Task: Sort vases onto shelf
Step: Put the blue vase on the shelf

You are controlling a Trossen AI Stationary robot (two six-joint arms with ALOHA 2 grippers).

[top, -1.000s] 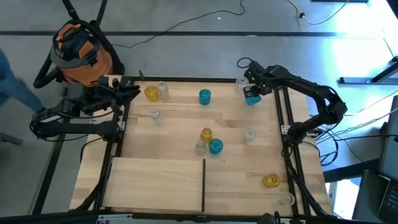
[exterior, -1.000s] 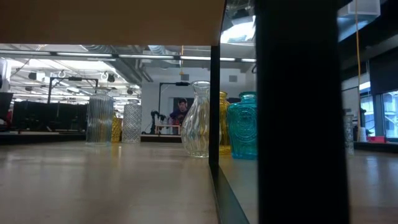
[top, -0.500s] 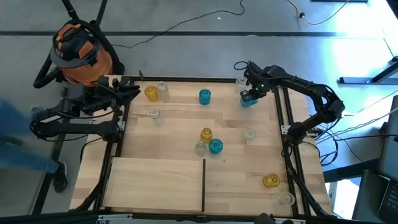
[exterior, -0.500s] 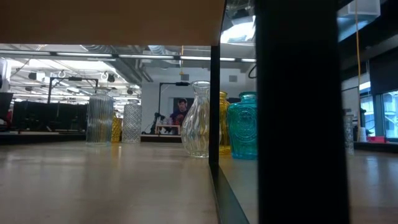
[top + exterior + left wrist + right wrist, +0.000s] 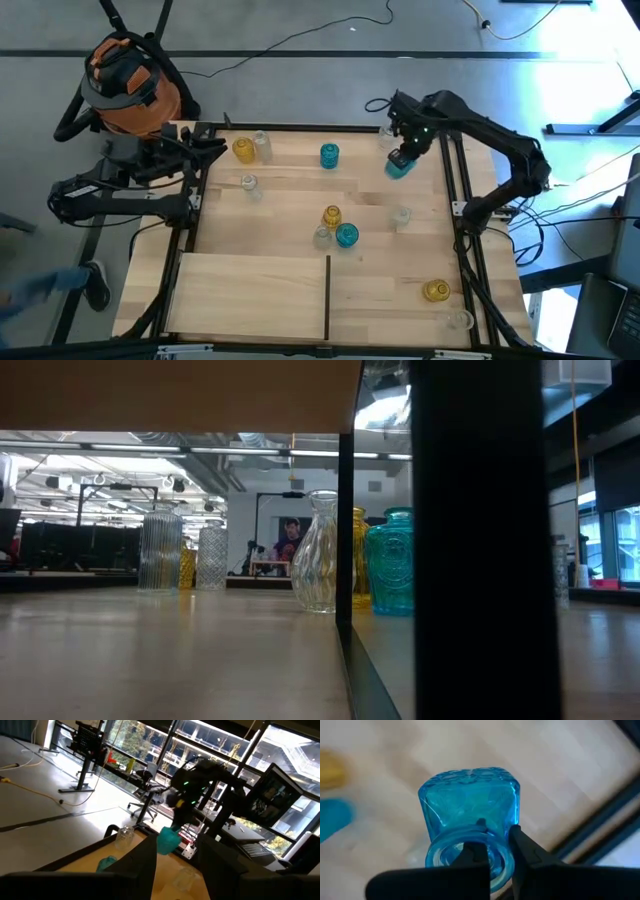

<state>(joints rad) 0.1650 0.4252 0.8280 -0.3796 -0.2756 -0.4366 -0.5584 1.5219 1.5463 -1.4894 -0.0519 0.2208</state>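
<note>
Jaws of the right gripper (image 5: 492, 852) are clenched on the rim of a teal-blue square glass vase (image 5: 470, 812): one finger goes inside the mouth, the other stays outside, w/ the glass wall pinched between them. In the right wrist view the vase body runs away from the fingers, so its long axis continues the line of the gripper, mouth toward the wrist and base toward the wood. From above, the same vase (image 5: 399, 166) hangs under the right gripper (image 5: 404, 157) over the far right corner of the pale-wood shelf panel (image 5: 250, 285); its base is clear above the wood. A small clear glass vase (image 5: 386, 138) stands just beside it, on the far side, so any swing that way is risky.

Right arm is clearly the nearer one, it has the thing already. I judge the next move depends on which section is for teal: another teal round vase (image 5: 329, 154) stands along the same far strip, toward the left arm, and one more teal vase (image 5: 346, 235) is at mid table.

Left gripper (image 5: 205, 143) waits at the far left edge, near an amber-yellow glass vase (image 5: 243, 149); its fingers (image 5: 145, 862) are partly apart and grasp nothing.
</note>
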